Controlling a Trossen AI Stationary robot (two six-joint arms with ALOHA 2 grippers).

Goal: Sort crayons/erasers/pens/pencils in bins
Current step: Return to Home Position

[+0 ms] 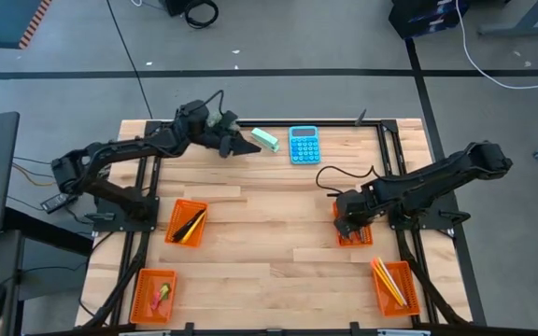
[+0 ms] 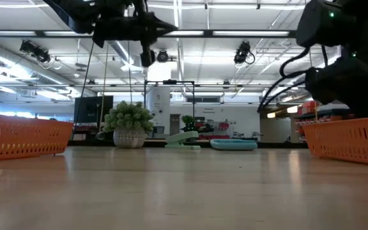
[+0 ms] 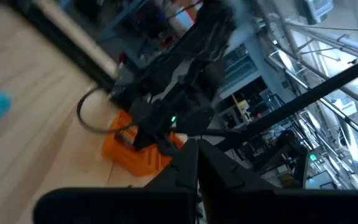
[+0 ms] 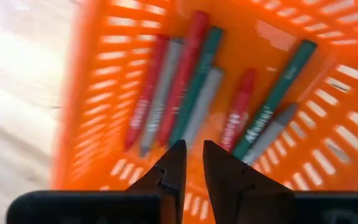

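The right pincer (image 4: 190, 163) hangs over an orange bin (image 4: 98, 74) at the worktop's right side, fingers slightly apart and empty. The crayons (image 4: 185, 81) lie inside; their white labels are unreadable. The left pincer (image 1: 250, 147), shut and empty, hovers near the calculator (image 1: 304, 145).

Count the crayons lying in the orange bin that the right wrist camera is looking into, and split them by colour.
Red crayons: 3
Grey crayons: 3
Green crayons: 2
Total: 8 crayons, all inside the one orange bin.
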